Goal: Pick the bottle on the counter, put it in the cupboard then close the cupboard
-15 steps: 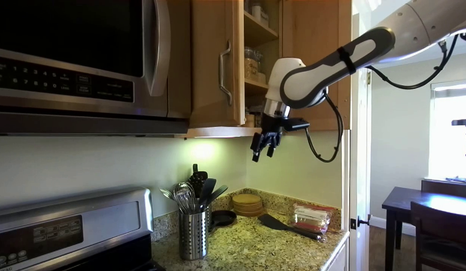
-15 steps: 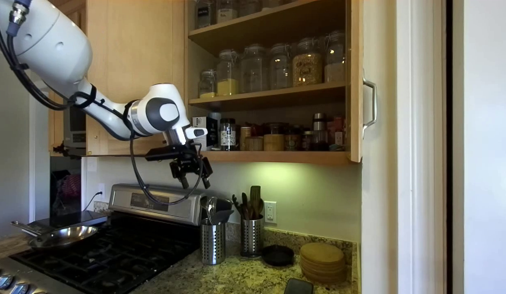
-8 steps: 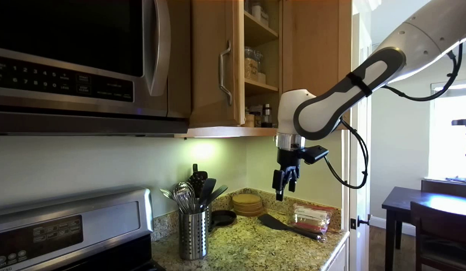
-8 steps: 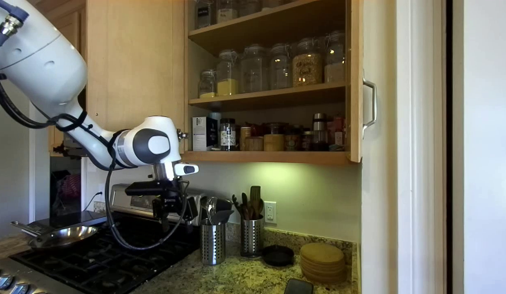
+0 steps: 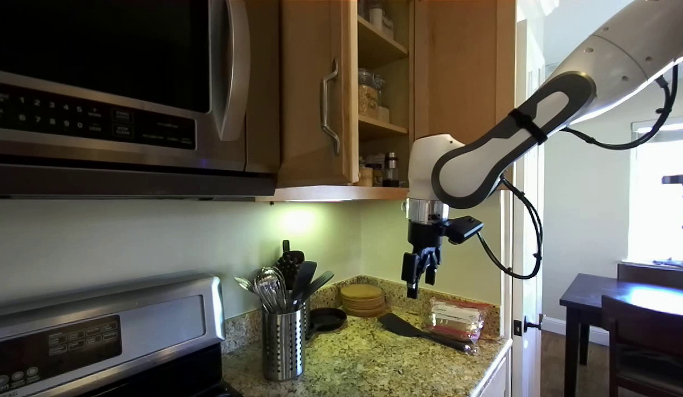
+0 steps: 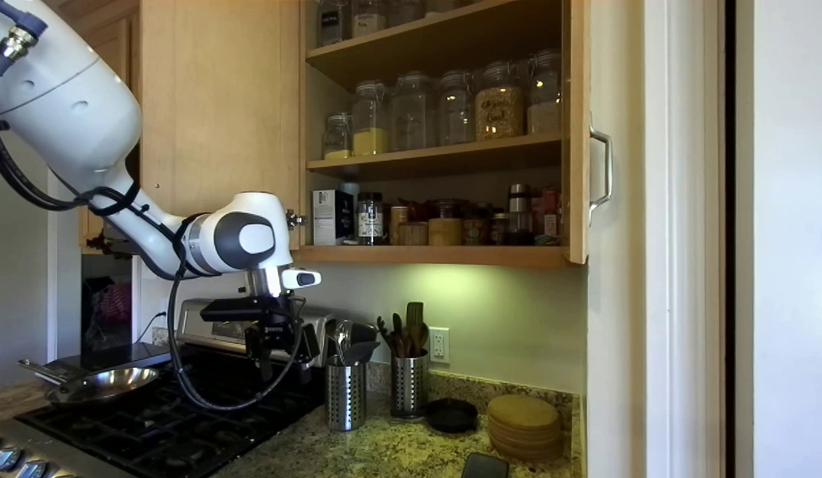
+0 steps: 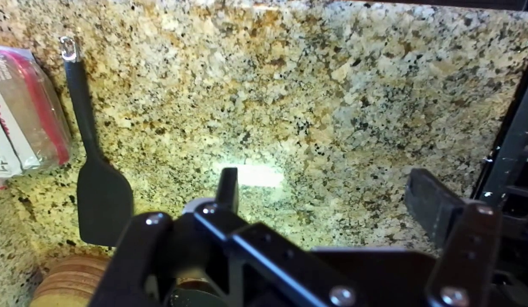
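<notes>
- Claw (image 7: 326, 185) is wide, its two fingers (image 7: 229, 187) well apart, pointing down above the counter (image 7: 298, 106).
- Bottle (image 6: 370, 219), dark with a pale label, stands upright on the bottom shelf (image 6: 411, 254) of the cupboard (image 6: 321, 86), near a box (image 6: 333, 218).
- Doors (image 5: 305, 149) of the cupboard are open in both exterior views.
- Glass jars (image 6: 414, 113) stand in a row on the shelf above the bottle.
- Round mats (image 5: 363, 303) sit in a stack at the back corner of the counter.
- Small black pan (image 5: 326, 318) lies by the back edge, near the mats.
- Black spatula (image 7: 102, 204) lies flat near the side edge, its handle (image 7: 78, 94) toward the front edge.
- Plastic bag (image 7: 29, 115) sits just beside the spatula.
- Metal cup (image 5: 283, 347) with a whisk (image 5: 271, 286) stands near the edge by the stove (image 6: 205, 425).
- Shiny pan (image 6: 109, 385) rests on the stove, well apart from the cup.
</notes>
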Tool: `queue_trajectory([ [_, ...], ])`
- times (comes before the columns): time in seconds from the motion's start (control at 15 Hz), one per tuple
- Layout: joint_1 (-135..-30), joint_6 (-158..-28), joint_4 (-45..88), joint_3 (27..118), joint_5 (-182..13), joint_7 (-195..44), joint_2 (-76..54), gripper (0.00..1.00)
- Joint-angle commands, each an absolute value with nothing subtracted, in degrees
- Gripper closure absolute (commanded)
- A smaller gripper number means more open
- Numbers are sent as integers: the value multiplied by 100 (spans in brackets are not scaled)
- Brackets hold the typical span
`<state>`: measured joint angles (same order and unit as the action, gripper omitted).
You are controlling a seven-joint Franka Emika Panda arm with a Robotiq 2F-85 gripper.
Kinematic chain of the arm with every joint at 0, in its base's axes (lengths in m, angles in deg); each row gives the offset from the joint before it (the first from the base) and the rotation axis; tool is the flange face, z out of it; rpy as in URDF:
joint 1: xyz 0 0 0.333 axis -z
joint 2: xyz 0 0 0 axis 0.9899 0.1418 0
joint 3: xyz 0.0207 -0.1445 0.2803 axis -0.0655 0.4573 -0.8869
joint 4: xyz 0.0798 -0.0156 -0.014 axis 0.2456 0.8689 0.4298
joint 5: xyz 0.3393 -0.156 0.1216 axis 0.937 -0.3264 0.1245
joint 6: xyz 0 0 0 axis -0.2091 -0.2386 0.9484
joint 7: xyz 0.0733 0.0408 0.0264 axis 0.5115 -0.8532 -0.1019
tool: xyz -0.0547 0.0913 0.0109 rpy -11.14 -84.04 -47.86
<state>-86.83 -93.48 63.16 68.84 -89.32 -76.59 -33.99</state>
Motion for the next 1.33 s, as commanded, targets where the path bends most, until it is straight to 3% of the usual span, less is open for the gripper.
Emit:
queue_trajectory([
  [0.0,-8584,-9299,6551,6853,-8551,-7067,-3853,0],
  [0.6,-8781,-8765,6966,7285,-7143,-5088,-5379,0],
  [1.27,-9466,-8617,6775,6907,-6987,-5104,-6527,0],
])
